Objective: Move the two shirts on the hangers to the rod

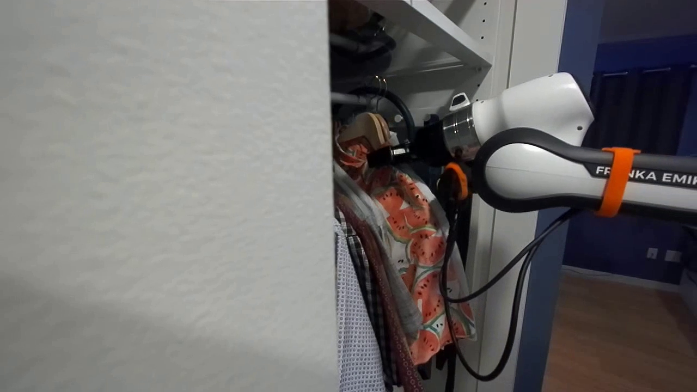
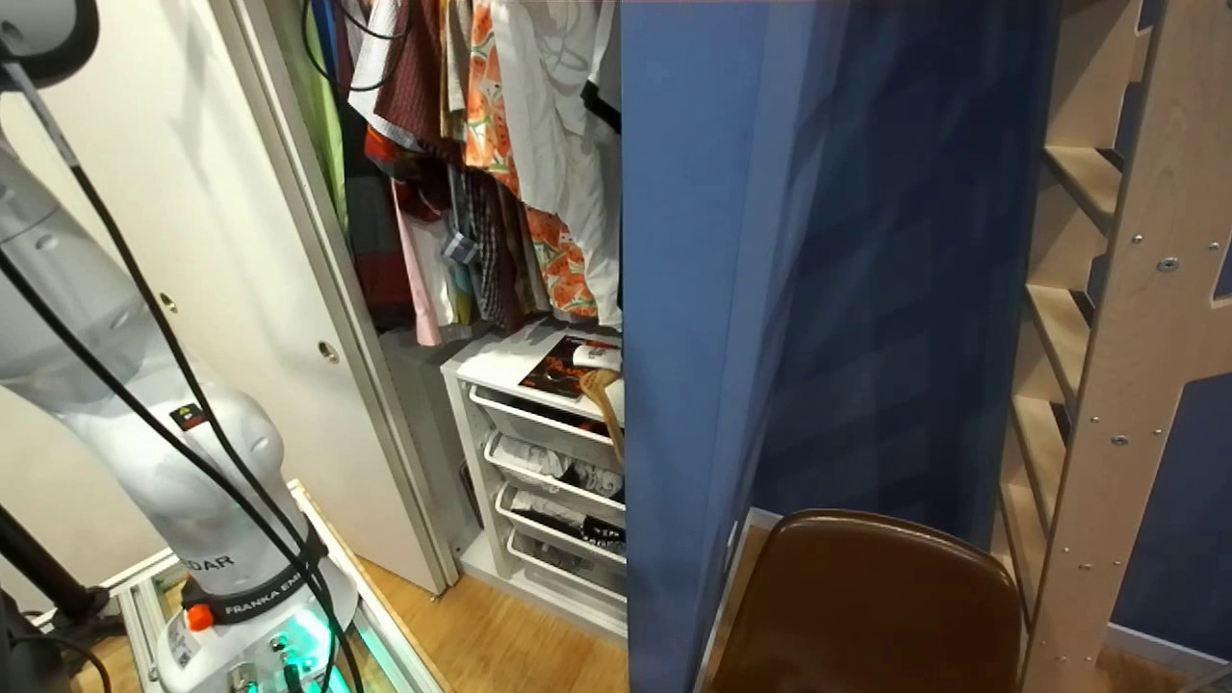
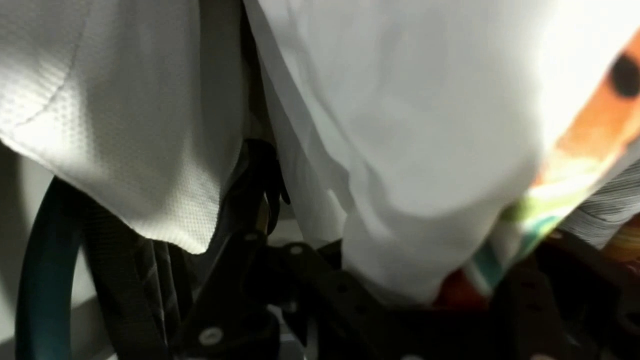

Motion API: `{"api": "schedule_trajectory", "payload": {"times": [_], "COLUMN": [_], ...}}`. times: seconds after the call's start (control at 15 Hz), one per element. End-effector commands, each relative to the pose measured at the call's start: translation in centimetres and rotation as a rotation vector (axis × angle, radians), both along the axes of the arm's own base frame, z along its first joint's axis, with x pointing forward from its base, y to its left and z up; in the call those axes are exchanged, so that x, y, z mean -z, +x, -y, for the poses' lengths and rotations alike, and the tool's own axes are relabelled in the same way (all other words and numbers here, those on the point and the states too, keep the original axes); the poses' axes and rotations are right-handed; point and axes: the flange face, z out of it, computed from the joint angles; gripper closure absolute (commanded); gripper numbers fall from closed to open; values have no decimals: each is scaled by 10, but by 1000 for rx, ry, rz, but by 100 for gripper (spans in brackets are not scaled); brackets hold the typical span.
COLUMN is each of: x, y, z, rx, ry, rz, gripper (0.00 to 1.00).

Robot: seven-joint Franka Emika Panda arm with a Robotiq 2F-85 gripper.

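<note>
Whether the jaws stand apart or pinch something, I can't make out: in the wrist view white cloth (image 3: 425, 125) droops between the dark finger linkages (image 3: 320, 275) at the bottom of the frame and hides the tips. In an exterior view the gripper (image 1: 377, 157), near the middle of the picture, overlaps the foot of the wooden hangers (image 1: 372, 128); whether it touches wood or cloth is unclear too.

The watermelon-print shirt (image 1: 427, 245) hangs just below, in the middle of that frame. A white shirt (image 2: 553, 106) hangs beside the same print at the top of an exterior view, and my guess is that these are the 2 to be moved. The rod (image 1: 348, 98) comes in left of the hangers' hooks (image 1: 384, 83), and I can't see if those hooks sit on it.

What would worry me: a grip on fabric alone, with no wood in it, would likely stretch the neckline and let a hanger slip out, dropping a shirt toward the drawer unit (image 2: 496, 358) below. Taking 2 hangers together could twist them against each other, so 1 hook catches and its neighbour misses. The shelf (image 1: 444, 32) overhead leaves little lift before a bump, and the slack cable (image 1: 517, 305), at lower right, could snag on the hem if the arm (image 1: 536, 109) swings wide.
</note>
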Motion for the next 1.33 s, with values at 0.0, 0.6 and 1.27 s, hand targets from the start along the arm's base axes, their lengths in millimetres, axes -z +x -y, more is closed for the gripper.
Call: {"api": "schedule_trajectory", "payload": {"times": [0.0,0.6,1.27], "x": [0,5,-18], "y": [0,38,82], "z": [0,0,4], "rx": [0,24,63], "ry": [1,39,146], "rz": [1,29,210], "gripper": [96,99,99]}}
